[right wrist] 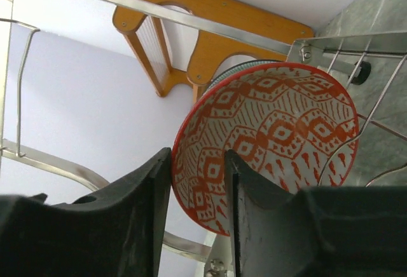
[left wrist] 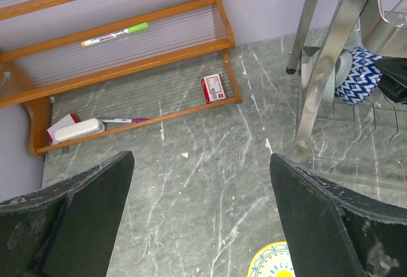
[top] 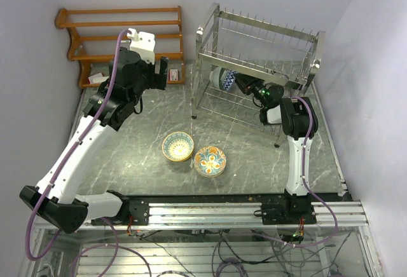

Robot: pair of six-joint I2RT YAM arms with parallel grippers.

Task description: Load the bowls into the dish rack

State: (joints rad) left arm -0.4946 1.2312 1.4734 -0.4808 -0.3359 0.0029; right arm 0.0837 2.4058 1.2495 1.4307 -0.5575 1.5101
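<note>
Letting go of a red-patterned ceramic bowl (right wrist: 273,137) on edge, right gripper (right wrist: 198,162) sits inside the silver wire rack (top: 254,67) — left gripper (left wrist: 200,157) spread, farther off.

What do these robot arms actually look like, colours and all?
The left arm and right arm have white links with bulky black joints; a purple cable runs along each. The left gripper and right gripper both have two chunky, scuffed black fingers.
</note>
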